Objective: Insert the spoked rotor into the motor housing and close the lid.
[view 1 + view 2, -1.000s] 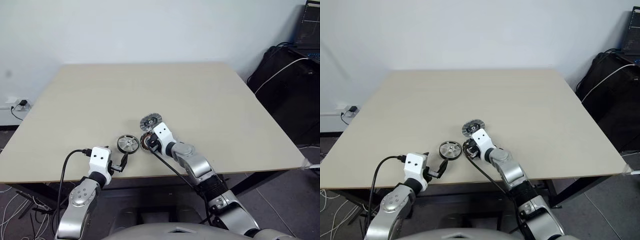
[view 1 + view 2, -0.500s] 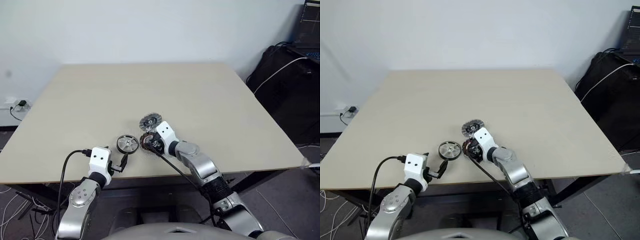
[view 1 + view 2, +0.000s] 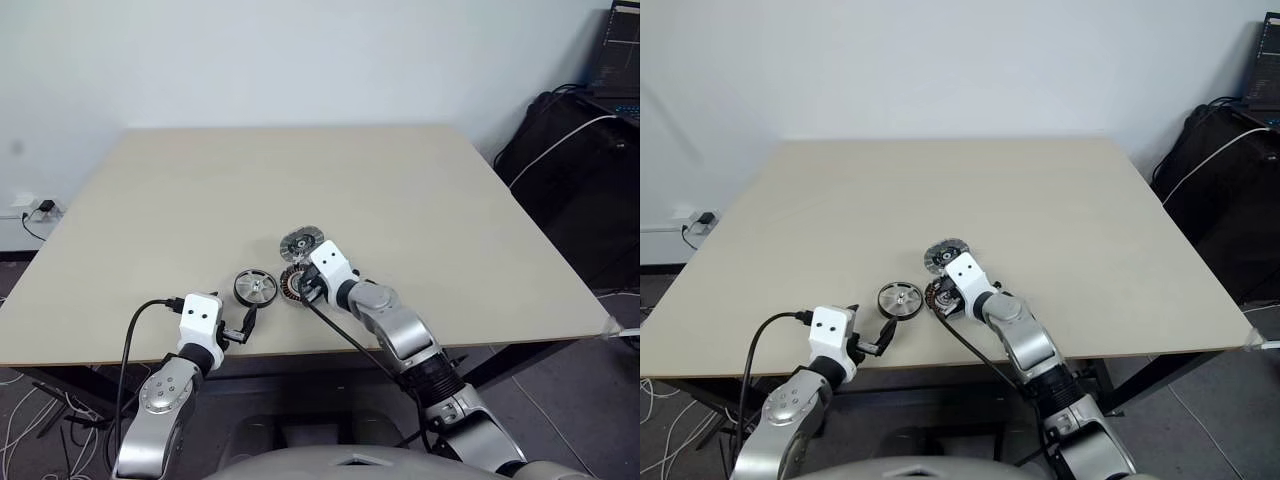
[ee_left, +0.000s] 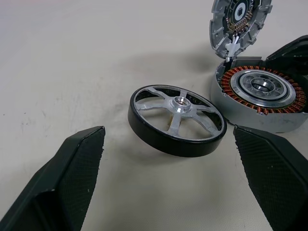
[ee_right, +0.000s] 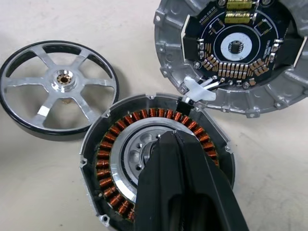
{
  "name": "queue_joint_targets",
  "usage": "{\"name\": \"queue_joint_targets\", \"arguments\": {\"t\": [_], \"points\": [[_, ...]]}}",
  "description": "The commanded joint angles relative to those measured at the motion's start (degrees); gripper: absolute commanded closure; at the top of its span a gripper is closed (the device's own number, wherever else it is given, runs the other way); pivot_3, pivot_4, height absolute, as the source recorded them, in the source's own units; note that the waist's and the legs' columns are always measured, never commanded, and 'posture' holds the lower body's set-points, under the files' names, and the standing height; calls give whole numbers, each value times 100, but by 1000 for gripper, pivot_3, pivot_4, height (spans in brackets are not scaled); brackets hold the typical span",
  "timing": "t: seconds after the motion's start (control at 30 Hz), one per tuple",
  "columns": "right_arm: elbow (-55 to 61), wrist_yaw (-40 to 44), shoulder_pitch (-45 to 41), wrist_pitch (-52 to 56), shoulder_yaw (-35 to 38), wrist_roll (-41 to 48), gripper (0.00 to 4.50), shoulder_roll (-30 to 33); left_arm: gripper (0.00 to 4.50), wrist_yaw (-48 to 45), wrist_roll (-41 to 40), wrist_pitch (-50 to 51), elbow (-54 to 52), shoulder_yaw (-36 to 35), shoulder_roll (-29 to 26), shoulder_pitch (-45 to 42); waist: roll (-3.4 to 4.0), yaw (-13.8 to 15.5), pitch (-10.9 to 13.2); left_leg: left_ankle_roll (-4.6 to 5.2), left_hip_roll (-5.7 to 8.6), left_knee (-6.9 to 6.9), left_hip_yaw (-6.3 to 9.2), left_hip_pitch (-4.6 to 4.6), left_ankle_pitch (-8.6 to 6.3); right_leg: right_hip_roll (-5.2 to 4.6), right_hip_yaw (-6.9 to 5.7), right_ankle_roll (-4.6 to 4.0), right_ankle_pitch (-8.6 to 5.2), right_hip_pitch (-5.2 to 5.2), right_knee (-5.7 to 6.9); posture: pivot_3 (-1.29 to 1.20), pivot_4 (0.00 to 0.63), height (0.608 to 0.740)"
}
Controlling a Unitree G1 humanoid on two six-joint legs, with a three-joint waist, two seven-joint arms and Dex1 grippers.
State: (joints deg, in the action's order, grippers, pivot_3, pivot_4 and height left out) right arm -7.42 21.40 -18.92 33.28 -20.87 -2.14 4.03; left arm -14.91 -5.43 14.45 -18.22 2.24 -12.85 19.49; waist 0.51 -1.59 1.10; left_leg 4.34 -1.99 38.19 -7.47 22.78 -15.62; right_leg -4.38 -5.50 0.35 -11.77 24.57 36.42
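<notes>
The spoked rotor [image 4: 178, 103], a black ring with a silver hub, lies flat on the table [image 3: 300, 170] near its front edge. My left gripper [image 4: 168, 132] is open, low over the table, with the rotor just ahead between its fingers. Right of the rotor sits the motor housing [image 5: 103, 159], its copper windings exposed. The lid [image 5: 236, 48] rests against the housing's far side, tilted up, circuit-board side showing, joined to the housing by a white connector. My right gripper [image 5: 175, 139] is shut, its tips over the housing's central hub.
All three parts sit close together near the table's front edge. A black bag with cables [image 3: 570, 170] and a laptop [image 3: 615, 60] stand off the table at the right. A wall socket [image 3: 35, 208] is at the far left.
The right hand has barely shifted above the housing. The left arm, rotor, housing and lid stand as before.
</notes>
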Motion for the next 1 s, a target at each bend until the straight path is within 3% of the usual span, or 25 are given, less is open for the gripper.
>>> {"name": "queue_joint_targets", "arguments": {"t": [0.03,1.0], "points": [[-4,-4,-163,-21,-52,-76,4480,-55,0,41,-11,-129,-261,-53,31,-20,0,1,0,0,0,0,0,0,0,0,0,0,0,0,0,0,0,740],[-68,514,-83,-60,-245,-129,4480,26,0,28,-25,-194,-147,-54,42,-34,0,-4,0,0,0,0,1,0,0,0,0,-2,-1,1,0,0,0,740]]}}
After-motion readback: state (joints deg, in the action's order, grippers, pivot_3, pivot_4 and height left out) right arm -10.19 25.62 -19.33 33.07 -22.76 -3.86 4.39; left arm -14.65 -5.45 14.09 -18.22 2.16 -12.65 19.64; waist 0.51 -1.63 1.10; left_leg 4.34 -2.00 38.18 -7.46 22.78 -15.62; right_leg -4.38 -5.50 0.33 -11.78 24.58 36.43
